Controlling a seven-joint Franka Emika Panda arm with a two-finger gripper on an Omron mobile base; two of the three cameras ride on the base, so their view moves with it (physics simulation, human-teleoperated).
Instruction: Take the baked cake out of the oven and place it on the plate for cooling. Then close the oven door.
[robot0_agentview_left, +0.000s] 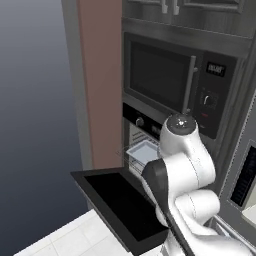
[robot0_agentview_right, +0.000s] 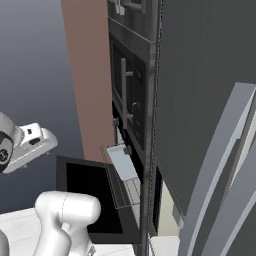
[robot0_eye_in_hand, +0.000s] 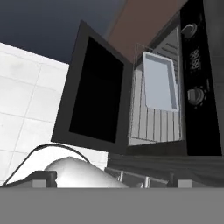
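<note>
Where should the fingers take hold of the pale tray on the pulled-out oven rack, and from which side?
Probably the tray's raised rim on the long side facing the room, coming from the front over the lowered oven door. The tray lies flat on the wire rack, with that side nearest the opening; the walls of the oven flank its short ends.

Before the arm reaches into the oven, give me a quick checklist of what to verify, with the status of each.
1. Oven door fully open: ok, it lies flat, folded down in front of the oven.
2. Rack pulled out: ok, it sticks out over the door.
3. Pale tray reachable on the rack: ok, nothing on top of it.
4. Cake in the tray: cannot tell, the tray looks plain inside.
5. Pincer open: cannot tell, its fingertips aren't clear in the hand view.
6. Plate ready for the cake: cannot tell.
</note>
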